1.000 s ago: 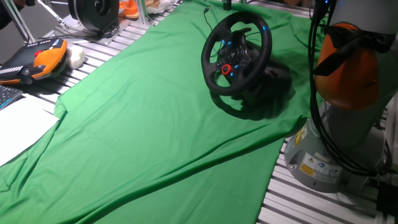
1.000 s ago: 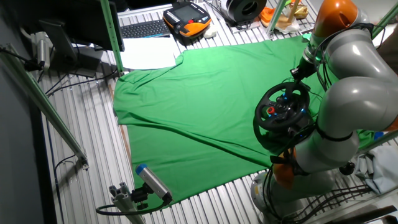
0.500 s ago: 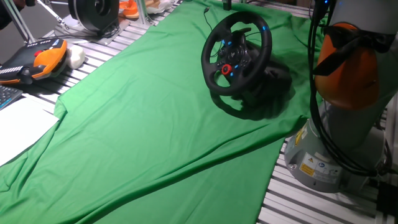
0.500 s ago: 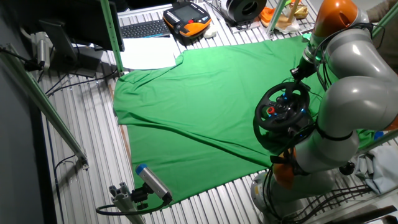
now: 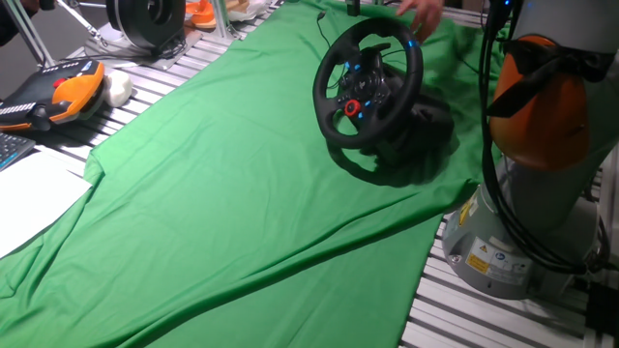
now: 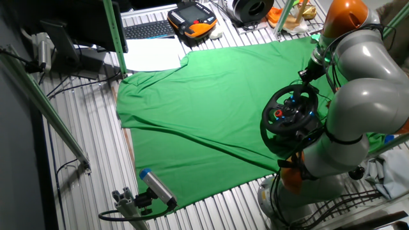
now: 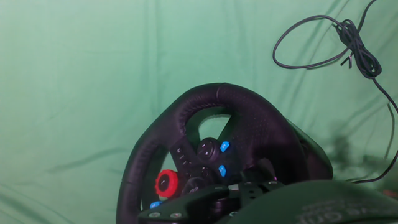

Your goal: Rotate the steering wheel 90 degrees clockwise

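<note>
The steering wheel is black with a thick rim, a red knob and blue lit buttons on its hub. It stands tilted on its bulky black base on the green cloth, close to my arm's pedestal. In the other fixed view my gripper is a small dark shape just above the steering wheel, at its top rim. Its fingers are too small to make out there. The hand view looks down on the steering wheel from close by and shows my gripper's dark fingers at the bottom edge.
A person's hand reaches in at the wheel's far side. A thin black cable loops on the green cloth. An orange-black pendant, white paper and a round drum device lie to the left.
A person's hand has come into the fixed view behind the wheel's top rim. The wheel and my arm have not visibly moved.
</note>
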`<action>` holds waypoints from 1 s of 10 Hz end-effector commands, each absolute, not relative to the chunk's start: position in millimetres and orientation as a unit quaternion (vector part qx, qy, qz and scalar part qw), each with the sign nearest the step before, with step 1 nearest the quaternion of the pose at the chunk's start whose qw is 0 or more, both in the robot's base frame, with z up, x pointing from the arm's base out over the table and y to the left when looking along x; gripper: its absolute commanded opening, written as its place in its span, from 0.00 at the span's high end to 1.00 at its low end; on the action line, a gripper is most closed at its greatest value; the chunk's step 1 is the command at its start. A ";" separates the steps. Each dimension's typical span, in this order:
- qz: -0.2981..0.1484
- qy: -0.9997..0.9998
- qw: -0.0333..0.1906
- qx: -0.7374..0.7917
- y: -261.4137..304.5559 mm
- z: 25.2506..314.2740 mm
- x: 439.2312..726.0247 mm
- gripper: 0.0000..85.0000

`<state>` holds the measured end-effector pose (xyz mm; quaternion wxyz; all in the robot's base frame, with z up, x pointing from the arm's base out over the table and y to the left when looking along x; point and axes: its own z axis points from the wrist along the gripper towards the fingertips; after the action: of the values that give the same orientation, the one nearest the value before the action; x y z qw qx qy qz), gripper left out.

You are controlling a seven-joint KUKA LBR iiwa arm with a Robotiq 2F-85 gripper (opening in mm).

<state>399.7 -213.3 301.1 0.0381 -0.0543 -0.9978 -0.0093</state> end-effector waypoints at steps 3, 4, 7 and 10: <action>-0.004 -0.998 0.029 -0.060 -213.3 301.1 399.6 1.00; -0.009 -0.997 0.031 -0.067 -213.3 301.1 399.6 1.00; -0.021 -0.998 0.034 -0.058 -213.3 301.1 399.6 1.00; -0.018 -0.997 0.020 -0.077 -213.3 301.1 399.6 1.00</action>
<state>399.6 -213.0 301.5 0.0216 -0.0783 -0.9965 -0.0199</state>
